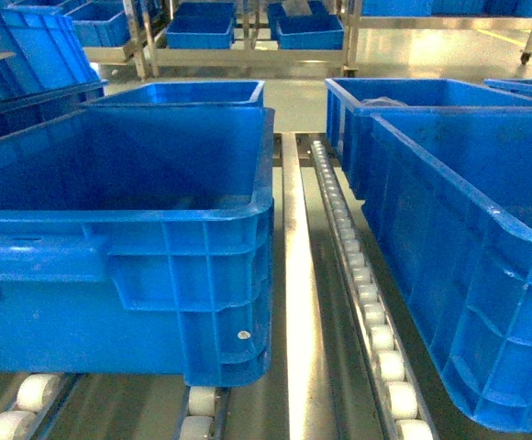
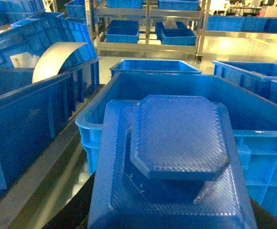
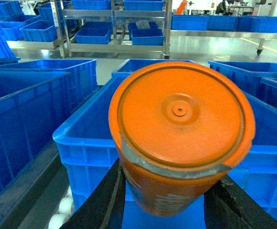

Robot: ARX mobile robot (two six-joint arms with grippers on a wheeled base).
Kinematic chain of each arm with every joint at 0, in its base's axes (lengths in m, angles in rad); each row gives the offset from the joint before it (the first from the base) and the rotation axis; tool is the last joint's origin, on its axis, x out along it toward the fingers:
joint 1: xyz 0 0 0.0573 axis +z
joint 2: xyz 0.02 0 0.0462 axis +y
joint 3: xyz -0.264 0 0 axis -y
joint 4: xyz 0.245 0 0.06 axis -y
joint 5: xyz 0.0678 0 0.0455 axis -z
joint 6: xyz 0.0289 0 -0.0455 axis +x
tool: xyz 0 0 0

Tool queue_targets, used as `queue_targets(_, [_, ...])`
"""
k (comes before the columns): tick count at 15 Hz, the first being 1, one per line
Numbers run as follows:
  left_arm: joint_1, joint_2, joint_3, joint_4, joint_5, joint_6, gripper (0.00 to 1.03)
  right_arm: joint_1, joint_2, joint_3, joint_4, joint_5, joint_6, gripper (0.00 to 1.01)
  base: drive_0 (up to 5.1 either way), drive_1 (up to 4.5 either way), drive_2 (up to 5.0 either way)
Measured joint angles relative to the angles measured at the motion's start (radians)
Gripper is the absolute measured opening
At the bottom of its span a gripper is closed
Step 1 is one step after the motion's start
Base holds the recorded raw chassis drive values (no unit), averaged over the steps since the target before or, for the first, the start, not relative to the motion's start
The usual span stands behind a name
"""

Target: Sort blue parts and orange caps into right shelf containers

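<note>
A blue part point(image 2: 176, 138), a ridged square plastic piece with an octagonal raised top, fills the left wrist view. My left gripper point(image 2: 172, 217) is shut on it, with only dark finger edges point(image 2: 76, 210) showing beside it. It hangs just before the rim of a blue crate point(image 2: 153, 78). My right gripper point(image 3: 169, 195) is shut on an orange cap point(image 3: 179, 114), a round lidded piece, between black fingers point(image 3: 105, 200), over the near wall of another crate point(image 3: 81, 138). In the head view the right shelf containers point(image 1: 486, 211) stand on the shelf point(image 1: 293, 275); neither gripper shows there.
A large blue crate point(image 1: 156, 215) fills the head view's left, with a second one point(image 1: 179, 92) behind it. White rollers point(image 1: 358, 275) run between the crate rows. More racks with blue crates point(image 1: 307, 32) stand across the aisle. A curled white sheet point(image 2: 52, 59) lies in a tilted crate.
</note>
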Motion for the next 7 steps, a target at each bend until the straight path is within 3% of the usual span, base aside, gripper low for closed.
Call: queue_targets(7, [0.000,0.000,0.000,0.000,0.000,0.000,0.43,0.000,0.000,0.000,0.000,0.000,0.000,0.40,1.3,5.34,-2.8])
